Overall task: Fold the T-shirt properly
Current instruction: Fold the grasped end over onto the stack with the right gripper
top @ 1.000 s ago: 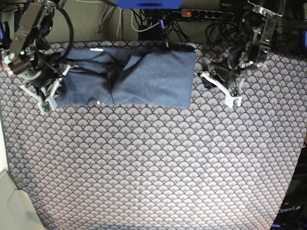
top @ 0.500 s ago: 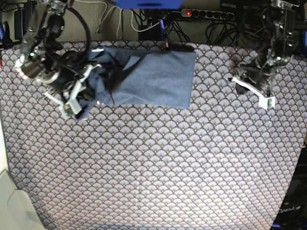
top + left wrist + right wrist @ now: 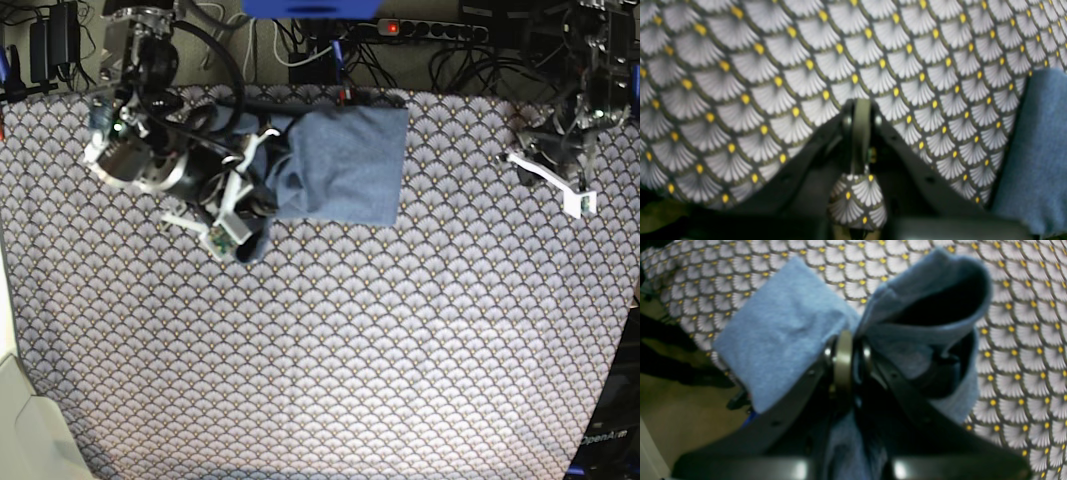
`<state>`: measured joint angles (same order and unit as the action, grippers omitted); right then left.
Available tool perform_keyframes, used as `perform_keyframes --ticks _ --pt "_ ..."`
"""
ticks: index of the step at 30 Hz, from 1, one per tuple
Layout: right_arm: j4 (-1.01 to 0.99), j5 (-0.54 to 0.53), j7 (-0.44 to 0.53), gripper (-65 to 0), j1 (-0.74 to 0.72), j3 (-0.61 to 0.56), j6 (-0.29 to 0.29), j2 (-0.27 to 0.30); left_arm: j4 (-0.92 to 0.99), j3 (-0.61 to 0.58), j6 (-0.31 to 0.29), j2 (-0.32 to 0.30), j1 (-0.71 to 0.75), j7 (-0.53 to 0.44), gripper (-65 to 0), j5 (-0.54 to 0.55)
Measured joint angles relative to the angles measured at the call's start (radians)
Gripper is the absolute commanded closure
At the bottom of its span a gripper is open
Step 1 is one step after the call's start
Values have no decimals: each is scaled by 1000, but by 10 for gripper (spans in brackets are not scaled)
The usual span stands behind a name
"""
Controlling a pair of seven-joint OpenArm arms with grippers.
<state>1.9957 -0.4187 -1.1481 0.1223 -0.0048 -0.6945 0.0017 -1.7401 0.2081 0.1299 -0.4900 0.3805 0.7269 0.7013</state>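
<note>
The slate-blue T-shirt (image 3: 345,165) lies at the back of the scallop-patterned tablecloth (image 3: 330,350), its right half flat. Its left part is bunched and lifted. My right gripper (image 3: 230,232) is shut on that lifted cloth, on the base view's left. In the right wrist view the right gripper (image 3: 843,340) pinches a fold of the T-shirt (image 3: 783,330), and an open sleeve-like tube of cloth hangs to its right. My left gripper (image 3: 578,202) is shut and holds nothing, well to the right of the shirt. In the left wrist view the left gripper (image 3: 858,110) hovers over the tablecloth, with the T-shirt (image 3: 1040,150) at the right edge.
A power strip (image 3: 420,28) and tangled cables run along the table's back edge. A blue object (image 3: 310,8) sits at the top centre. A pale object (image 3: 20,420) stands off the table's front left corner. A floor strip shows left of the cloth (image 3: 680,420).
My right gripper has carried the shirt's left part up and to the right, over the flat half. My left gripper has moved right, away from the shirt.
</note>
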Motion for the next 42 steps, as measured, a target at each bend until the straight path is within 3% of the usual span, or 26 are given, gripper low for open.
perform_keyframes --ticks 5,10,23,33,42 --pt "1 -9 8 0 0 -117 0 -2 0 0 -2 0 0 -1 -3 0" --pt "1 -5 6 0 0 -172 0 -57 0 0 -2 0 -5 -1 -3 0" --pt "-175 8 36 0 -84 -185 0 -101 -9 3 -2 -30 37 2 -3 3" --pt "-296 12 146 0 -83 -278 0 -117 -10 3 -2 -31 38 0 -3 3" --pt "-353 6 211 -148 -109 -312 0 -115 -10 3 -2 -31 49 -1 -3 3"
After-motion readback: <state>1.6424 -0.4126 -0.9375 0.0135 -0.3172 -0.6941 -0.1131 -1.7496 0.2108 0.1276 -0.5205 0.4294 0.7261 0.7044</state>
